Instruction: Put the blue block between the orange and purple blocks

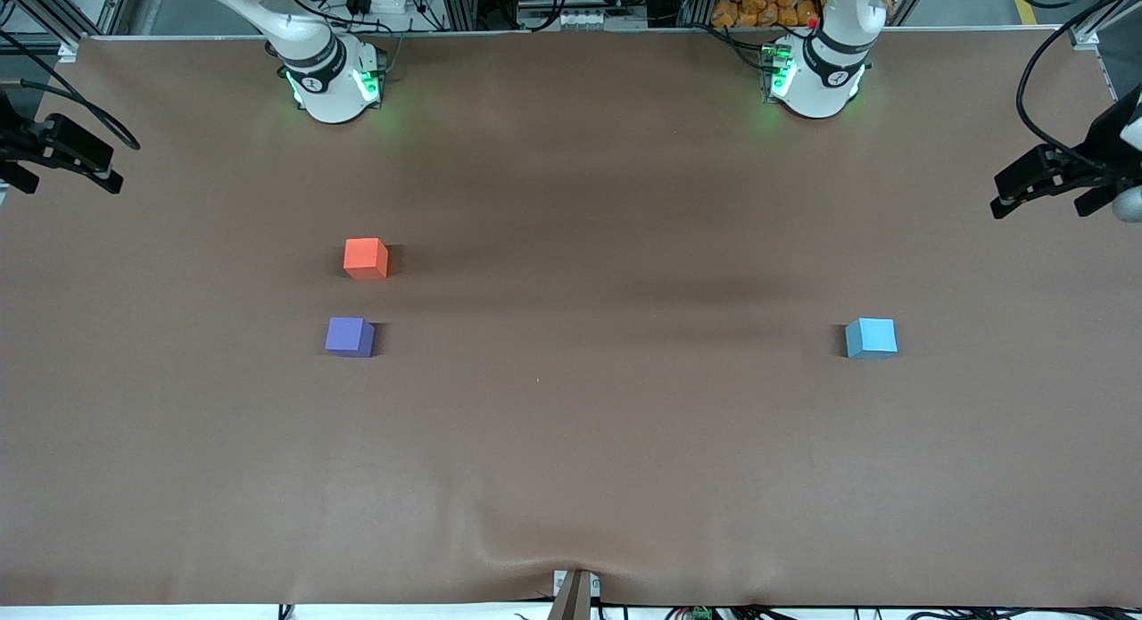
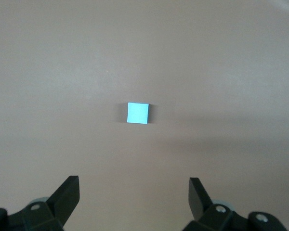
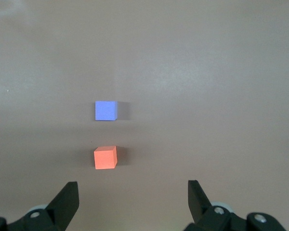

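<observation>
The light blue block (image 1: 871, 338) sits on the brown table toward the left arm's end; it also shows in the left wrist view (image 2: 137, 113). The orange block (image 1: 366, 258) and the purple block (image 1: 350, 336) sit toward the right arm's end, the purple one nearer the front camera, with a small gap between them. In the right wrist view the orange block (image 3: 105, 157) and the purple block (image 3: 106, 110) are both visible. My left gripper (image 2: 134, 180) is open and empty, high up at the table's end (image 1: 1044, 192). My right gripper (image 3: 133, 184) is open and empty, high at the other end (image 1: 62, 169).
The brown table cover (image 1: 571, 442) has a wrinkle at its front edge by a small bracket (image 1: 574, 595). The two arm bases (image 1: 332, 85) (image 1: 814, 78) stand at the edge farthest from the front camera.
</observation>
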